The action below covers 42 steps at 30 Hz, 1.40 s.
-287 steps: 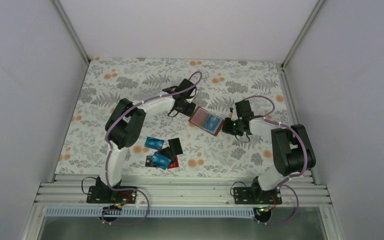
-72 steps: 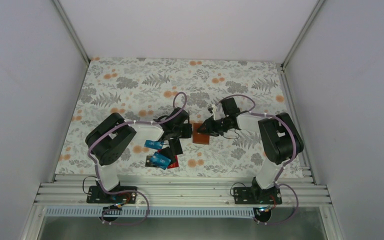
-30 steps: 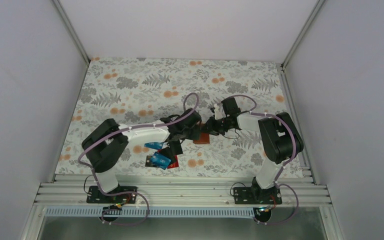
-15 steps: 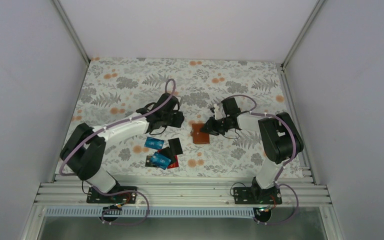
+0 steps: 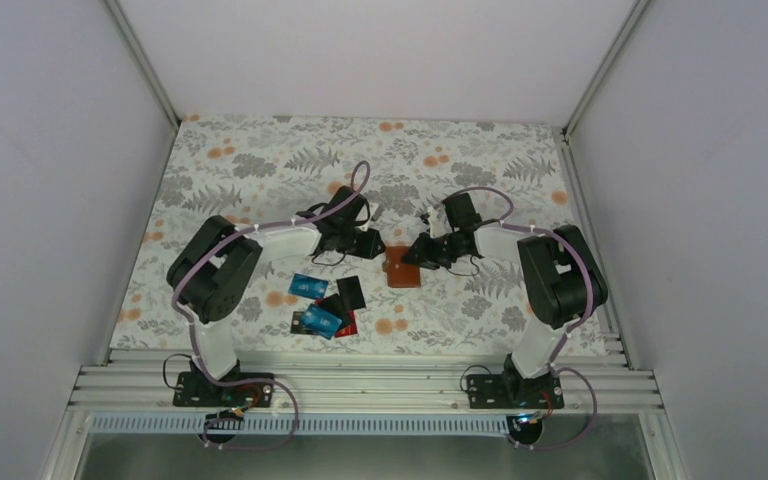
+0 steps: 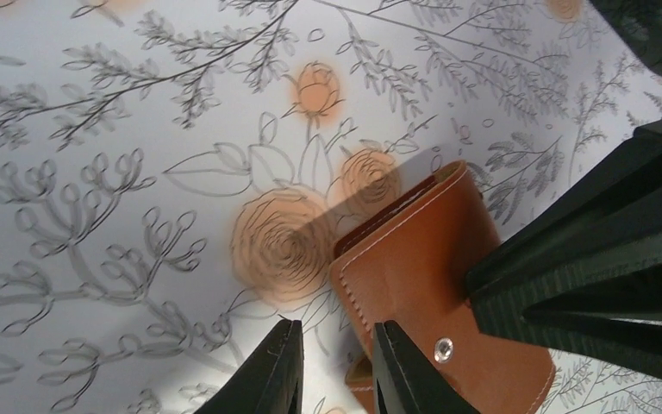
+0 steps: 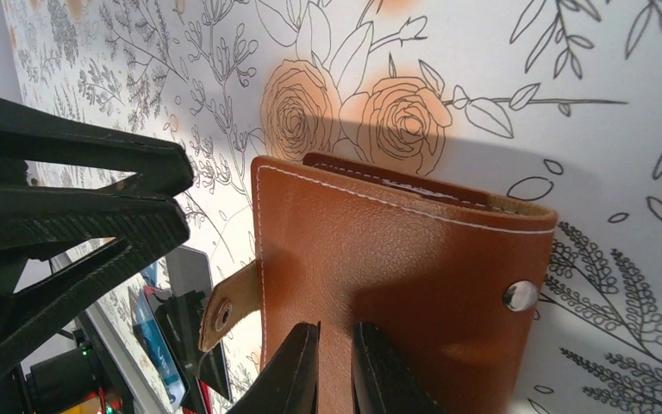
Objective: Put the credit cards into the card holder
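The card holder [image 5: 403, 272] lies folded shut on the flowered cloth, reddish-brown, its snap strap [image 7: 224, 315] loose. It also shows in the left wrist view [image 6: 422, 276] and the right wrist view [image 7: 396, 250]. My right gripper [image 5: 416, 255] [image 7: 334, 362] is shut, its tips over the holder's top face. My left gripper [image 5: 368, 245] [image 6: 336, 366] stands at the holder's left edge, its jaws a narrow gap apart and empty. The credit cards lie loose nearer me: a blue one [image 5: 308, 286], a black one [image 5: 350, 292], another blue [image 5: 320, 320] and a red one [image 5: 349, 323].
The table is covered by the flowered cloth [image 5: 260, 170], with white walls on three sides. An aluminium rail [image 5: 360, 385] carrying both arm bases runs along the near edge. The cards lie just behind it, left of centre.
The holder lay open long ago and is now folded shut. In the last second my left gripper swung off up-left and has come back beside the holder. My right gripper has barely moved in that second.
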Tool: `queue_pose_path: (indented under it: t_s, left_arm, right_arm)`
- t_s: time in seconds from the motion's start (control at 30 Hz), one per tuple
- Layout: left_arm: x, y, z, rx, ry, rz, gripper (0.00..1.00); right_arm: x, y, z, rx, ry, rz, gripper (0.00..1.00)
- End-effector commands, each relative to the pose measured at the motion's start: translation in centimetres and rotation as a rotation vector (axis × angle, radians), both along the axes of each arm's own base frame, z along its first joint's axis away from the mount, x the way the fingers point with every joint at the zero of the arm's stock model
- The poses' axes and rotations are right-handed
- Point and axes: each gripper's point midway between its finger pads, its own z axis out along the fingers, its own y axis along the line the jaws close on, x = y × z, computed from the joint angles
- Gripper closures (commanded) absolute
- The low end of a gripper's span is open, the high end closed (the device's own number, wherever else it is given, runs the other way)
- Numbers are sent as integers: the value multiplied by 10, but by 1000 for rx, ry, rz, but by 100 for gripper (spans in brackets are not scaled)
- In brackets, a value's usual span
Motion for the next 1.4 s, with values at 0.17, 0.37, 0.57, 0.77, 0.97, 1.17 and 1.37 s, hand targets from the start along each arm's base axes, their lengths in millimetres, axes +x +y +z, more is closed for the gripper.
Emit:
queue_pose_path:
  t_s: [0.17, 0.37, 0.57, 0.77, 0.97, 1.17, 1.37]
  left_arm:
    - [6, -23, 1, -77, -16, -88, 77]
    - [5, -21, -16, -50, 14, -83, 77]
    - [6, -20, -19, -40, 13, -75, 78]
    - [6, -19, -22, -32, 16, -71, 79]
    - [6, -18, -22, -29, 16, -69, 80]
    - [5, -18, -24, -29, 21, -68, 81]
    - [5, -18, -23, -31, 22, -68, 82]
  right_arm:
    - [7, 2, 19, 5, -48, 16, 86]
    - [7, 8, 32, 45, -64, 44, 81]
    - [2, 15, 45, 84, -78, 78, 77]
    - [-3, 26, 47, 89, -71, 106, 76]
    - [-6, 33, 40, 66, -47, 120, 76]
    - [-8, 35, 31, 34, -27, 114, 77]
    - [-11, 34, 20, 4, -1, 111, 76]
